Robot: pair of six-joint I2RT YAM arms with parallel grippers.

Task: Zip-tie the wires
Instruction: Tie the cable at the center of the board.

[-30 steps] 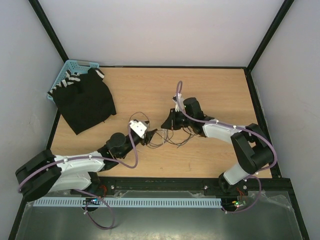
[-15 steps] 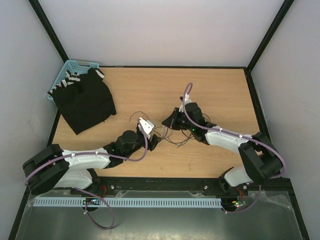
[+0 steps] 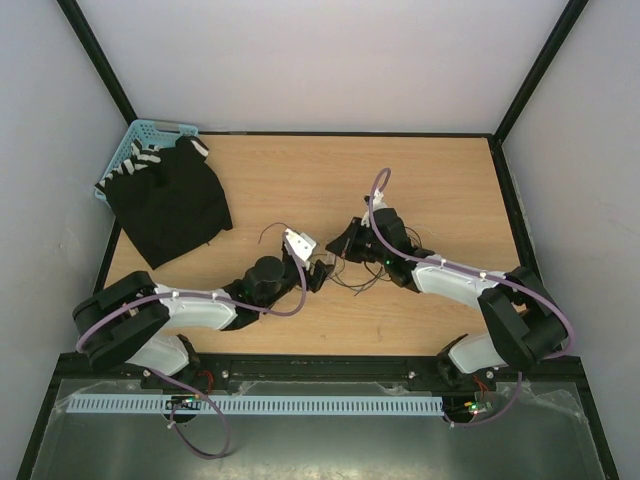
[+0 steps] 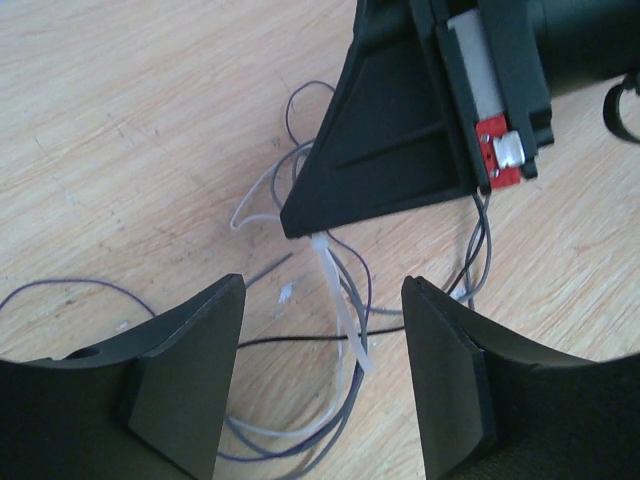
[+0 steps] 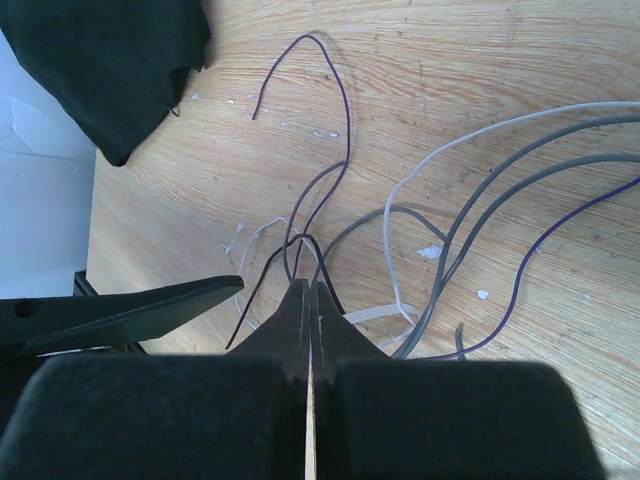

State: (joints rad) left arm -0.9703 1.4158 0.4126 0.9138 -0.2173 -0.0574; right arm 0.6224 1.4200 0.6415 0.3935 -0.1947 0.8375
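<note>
The wires are thin dark, grey and purple strands tangled on the wooden table between the two arms. My right gripper is shut, and a short white zip tie sticks out of its tip. In the right wrist view the strip shows beside the closed jaws of the right gripper, with wires curling beyond them. My left gripper is open just in front of that tip. The zip tie's free end hangs between its fingers, touching neither, above a loop of wires.
A black cloth lies at the table's far left, partly over a light blue basket; its corner shows in the right wrist view. Small white flecks dot the wood near the wires. A black frame borders the table.
My left arm has reached right toward the right gripper's tip and its jaws have opened wider. The right arm has kept its gripper almost in place, still shut.
</note>
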